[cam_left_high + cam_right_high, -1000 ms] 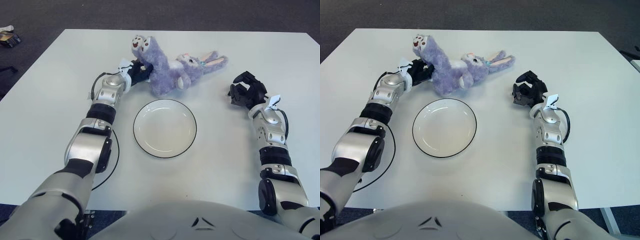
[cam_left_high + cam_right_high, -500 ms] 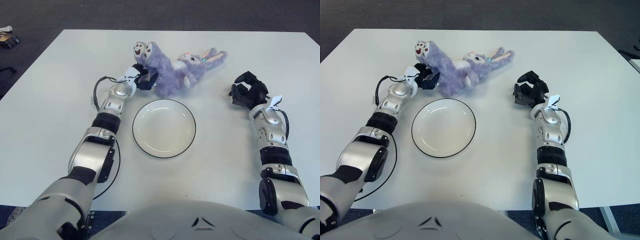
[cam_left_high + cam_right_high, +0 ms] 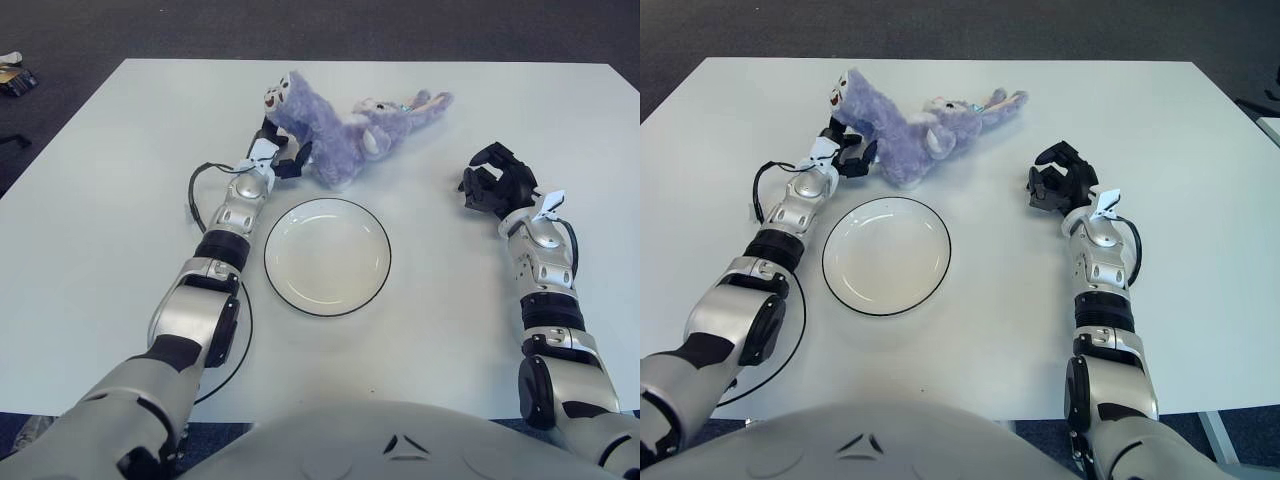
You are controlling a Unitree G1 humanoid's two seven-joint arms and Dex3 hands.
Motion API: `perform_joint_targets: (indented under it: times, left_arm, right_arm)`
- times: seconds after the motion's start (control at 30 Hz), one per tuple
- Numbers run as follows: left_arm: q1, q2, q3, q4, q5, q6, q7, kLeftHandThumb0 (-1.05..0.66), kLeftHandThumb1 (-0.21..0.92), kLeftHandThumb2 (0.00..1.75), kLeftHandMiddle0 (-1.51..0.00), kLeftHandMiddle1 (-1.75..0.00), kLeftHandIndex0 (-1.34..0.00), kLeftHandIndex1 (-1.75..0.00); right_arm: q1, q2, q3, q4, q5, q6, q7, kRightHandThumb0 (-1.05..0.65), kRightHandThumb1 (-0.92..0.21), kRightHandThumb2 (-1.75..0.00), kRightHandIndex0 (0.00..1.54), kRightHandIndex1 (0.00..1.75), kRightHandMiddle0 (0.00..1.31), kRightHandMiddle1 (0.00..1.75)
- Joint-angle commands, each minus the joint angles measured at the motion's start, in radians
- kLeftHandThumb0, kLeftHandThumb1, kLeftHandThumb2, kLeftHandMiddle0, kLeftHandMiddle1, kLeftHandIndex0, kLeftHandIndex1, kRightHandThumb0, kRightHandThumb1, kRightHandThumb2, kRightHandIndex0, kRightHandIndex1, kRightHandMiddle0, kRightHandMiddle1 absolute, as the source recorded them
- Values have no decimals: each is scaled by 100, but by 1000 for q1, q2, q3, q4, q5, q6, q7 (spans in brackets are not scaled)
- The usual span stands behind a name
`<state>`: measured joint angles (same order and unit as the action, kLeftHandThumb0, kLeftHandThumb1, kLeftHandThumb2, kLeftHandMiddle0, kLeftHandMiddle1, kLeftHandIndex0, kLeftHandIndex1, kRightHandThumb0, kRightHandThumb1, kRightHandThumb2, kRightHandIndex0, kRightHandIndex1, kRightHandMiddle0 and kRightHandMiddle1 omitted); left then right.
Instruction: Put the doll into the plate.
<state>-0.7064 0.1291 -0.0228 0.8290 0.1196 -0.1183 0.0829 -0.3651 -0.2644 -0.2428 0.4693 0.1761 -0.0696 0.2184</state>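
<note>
- Your doll (image 3: 345, 135) has shifted slightly up the desk (image 3: 100, 220) since a second ago; it lies just beyond the plate's far rim, not in it
- your left hand (image 3: 280, 158) is closing on the doll at its leg end
- the plate (image 3: 327, 256) sits bare
- your right hand (image 3: 492, 184) rests clenched, well apart, holding nothing

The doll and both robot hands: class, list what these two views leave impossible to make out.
1. How the left robot hand is closing on the purple doll: the plush hides the contact in both eye views.
2. The doll's face: turned away and too small to read.
3. The right robot hand: its palm faces sideways, so the underside is hidden.
4. The white plate: depth unclear from above.
</note>
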Motion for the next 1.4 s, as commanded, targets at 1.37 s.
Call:
perform_joint_targets:
  times: [1.37]
  left_arm:
    - [-4, -55, 70, 26, -75, -154, 21, -2, 24, 137, -75, -167, -46, -165]
  right_arm:
    - [45, -107, 173, -204, -425, -232, -167, -1, -38, -124, 63, 169, 32, 172]
